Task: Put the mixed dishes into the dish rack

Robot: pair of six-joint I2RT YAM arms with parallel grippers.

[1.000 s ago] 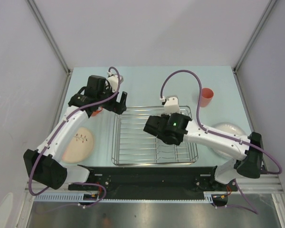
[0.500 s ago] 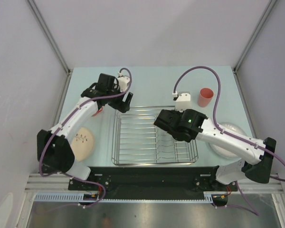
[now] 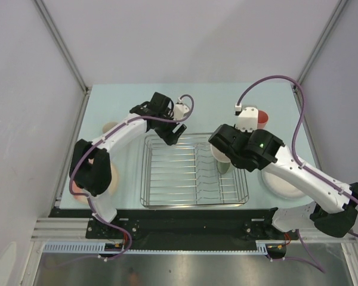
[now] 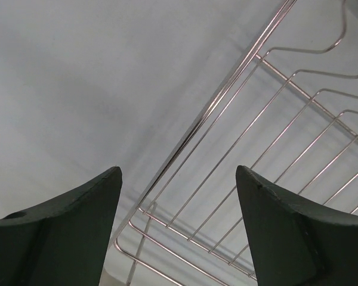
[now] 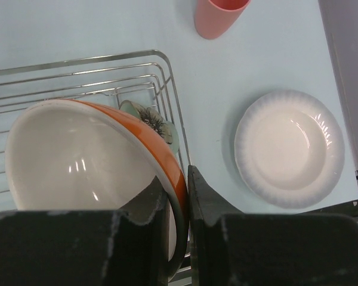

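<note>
My right gripper (image 5: 176, 179) is shut on the rim of the orange bowl with white inside (image 5: 77, 161), holding it tilted over the right part of the dish rack (image 3: 179, 179). A grey-green bowl (image 5: 161, 124) stands in the rack just beyond it. My left gripper (image 4: 179, 174) hangs open and empty over the rack's far-left corner (image 4: 167, 208). The white plate (image 5: 289, 149) lies right of the rack. The salmon-pink cup (image 5: 218, 15) stands beyond the rack. The salmon-pink plate (image 3: 111, 177) lies left of the rack, mostly hidden by my left arm.
A pale round dish (image 3: 109, 126) sits on the table at the far left, behind my left arm. The left arm arches over the table's left side. Grey walls close in the table's left, right and far edges.
My left gripper has swung a little right and come lower at the rack's far-left corner. My right arm has carried the orange bowl right and farther back over the rack.
</note>
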